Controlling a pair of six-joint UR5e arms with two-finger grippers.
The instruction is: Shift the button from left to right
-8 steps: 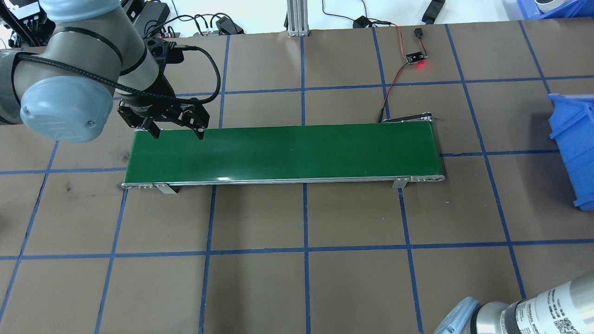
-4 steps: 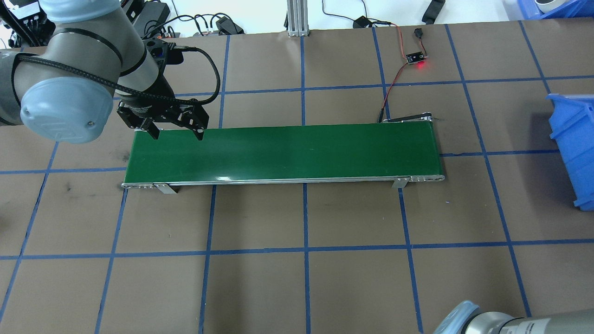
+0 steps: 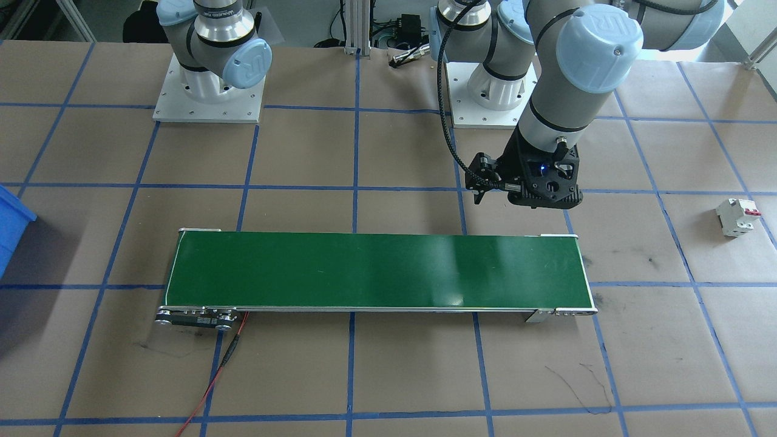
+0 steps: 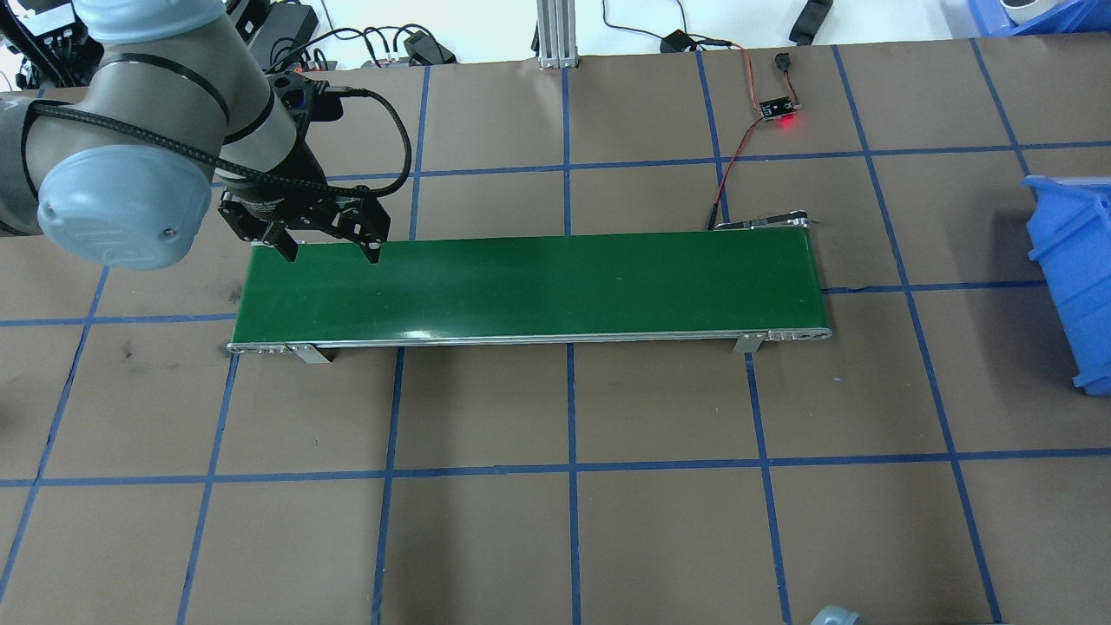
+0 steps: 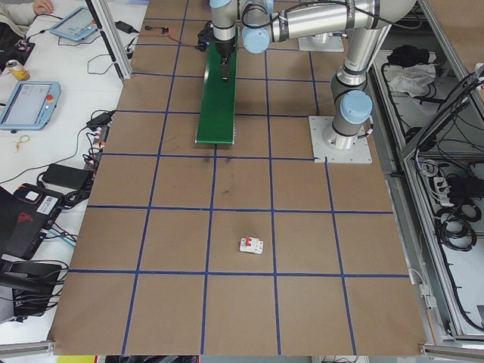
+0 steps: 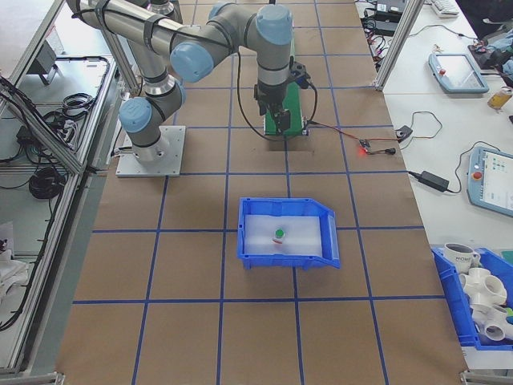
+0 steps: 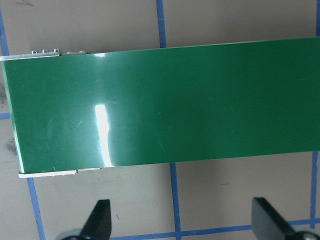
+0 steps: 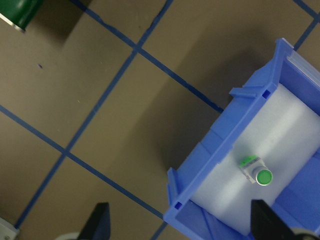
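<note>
Green-capped button [image 8: 257,173] in blue bin [image 8: 227,127], both tools empty.

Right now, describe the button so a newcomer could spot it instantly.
Find the blue plastic bin on the brown paper table, at the robot's right beyond the green conveyor belt. The button lies alone on its white floor: a small pale box with a round green cap.

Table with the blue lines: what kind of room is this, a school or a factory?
Most likely a robot test lab. Two robot arms are bolted to a taped-grid table, with a small green conveyor belt in front of them, and side benches hold control tablets, cables and chargers.
</note>
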